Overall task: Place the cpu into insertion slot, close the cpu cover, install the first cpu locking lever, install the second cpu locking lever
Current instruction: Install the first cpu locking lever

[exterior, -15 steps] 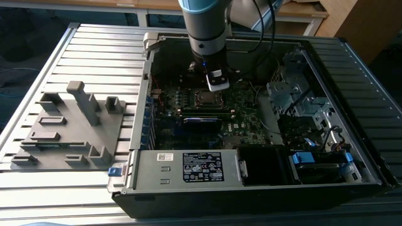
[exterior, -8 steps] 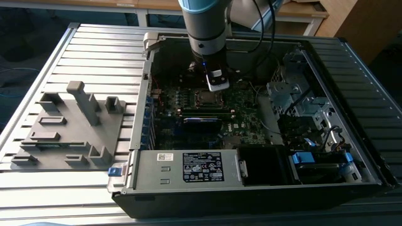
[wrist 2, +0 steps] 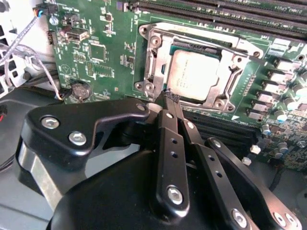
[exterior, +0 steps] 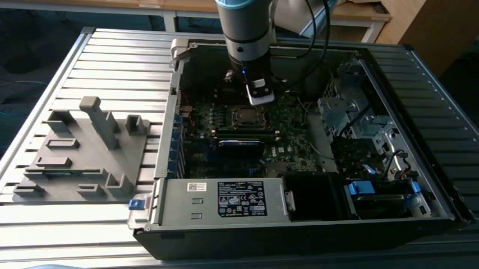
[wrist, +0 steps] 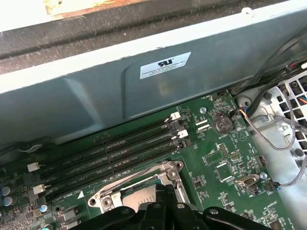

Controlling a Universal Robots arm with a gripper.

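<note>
Item: the gripper [wrist 2: 169, 103]. You have its fingers [wrist 2: 169, 143] pressed together, tips meeting with nothing pinched between them. In the second wrist view the tips sit just beside one edge of the cpu cover [wrist 2: 158, 60], low over the motherboard [wrist 2: 96, 52]. In the exterior view the gripper [exterior: 258, 100] hangs over the far part of the open computer case [exterior: 419, 185], just beyond the socket.

Item: the cpu [wrist 2: 194, 74]. It lies flat in the insertion slot [wrist 2: 184, 45], its dull grey top showing through the cover's window. In the exterior view the same spot [exterior: 245, 115] is near the middle of the board.

Item: cover. It appears to lie down over the chip, framing it on all sides, so you may judge the placing and closing steps done.

Item: step in hand. By the look of it, the first locking lever. The closed tips at the cover's edge suggest a push or hook on a thin lever; that calls for a fine approach and steady sideways pressure, clear of the memory slots [wrist: 115, 153].

Item: not made out. The levers themselves are hard to tell from the frame's metal edges. Whether the tips touch the cover cannot be told. In the first wrist view the gripper body covers most of the socket.
</note>
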